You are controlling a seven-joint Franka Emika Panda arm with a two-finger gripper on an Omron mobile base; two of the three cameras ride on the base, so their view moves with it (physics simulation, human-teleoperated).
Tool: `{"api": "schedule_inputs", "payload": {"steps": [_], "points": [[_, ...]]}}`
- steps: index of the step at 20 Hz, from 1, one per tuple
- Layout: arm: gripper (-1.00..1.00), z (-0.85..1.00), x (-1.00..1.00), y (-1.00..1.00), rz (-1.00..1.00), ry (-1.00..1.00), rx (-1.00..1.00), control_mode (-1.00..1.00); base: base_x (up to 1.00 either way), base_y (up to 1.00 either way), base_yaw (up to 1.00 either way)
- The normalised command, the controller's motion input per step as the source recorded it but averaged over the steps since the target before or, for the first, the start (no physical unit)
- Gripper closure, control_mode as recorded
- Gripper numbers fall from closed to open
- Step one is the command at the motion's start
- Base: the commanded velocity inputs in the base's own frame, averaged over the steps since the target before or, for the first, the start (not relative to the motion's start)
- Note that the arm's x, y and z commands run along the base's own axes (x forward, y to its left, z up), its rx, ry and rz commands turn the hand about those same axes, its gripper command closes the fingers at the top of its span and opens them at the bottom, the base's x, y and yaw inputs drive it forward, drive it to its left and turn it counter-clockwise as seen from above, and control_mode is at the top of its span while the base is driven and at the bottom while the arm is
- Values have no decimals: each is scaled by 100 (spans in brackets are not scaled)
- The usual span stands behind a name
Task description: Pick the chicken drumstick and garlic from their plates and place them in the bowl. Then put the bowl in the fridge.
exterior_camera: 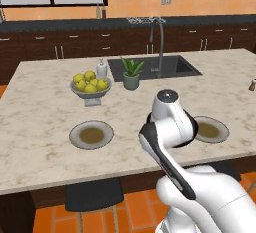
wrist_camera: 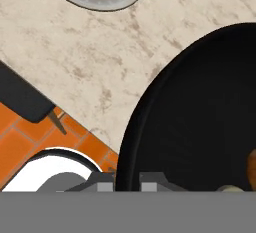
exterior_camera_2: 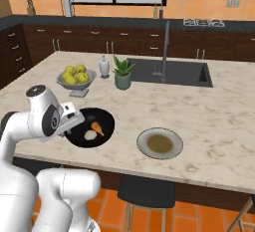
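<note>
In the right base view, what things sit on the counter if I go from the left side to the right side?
Fruit bowl → black bowl → white bottle → plant → plate → sink.

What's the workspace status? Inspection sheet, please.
Surface: marble island counter, with a built-in sink.
Job's things: black bowl holds chicken drumstick and garlic; two plates bare.
Clutter: fruit bowl, white bottle, potted plant.
Grippers: pincer shut on the bowl's rim.
Cables: nothing seen.
Surroundings: dark cabinets, stool, orange tile floor.
</note>
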Motion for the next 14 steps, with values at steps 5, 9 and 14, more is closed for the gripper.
{"api": "schedule_inputs", "payload": {"steps": [5, 9, 14], "points": [[100, 0, 0, 0, 0, 0, 0, -100, 0, 0, 0], [100, 0, 0, 0, 0, 0, 0, 100, -25, 5, 0], [100, 0, 0, 0, 0, 0, 0, 100, -100, 0, 0]]}}
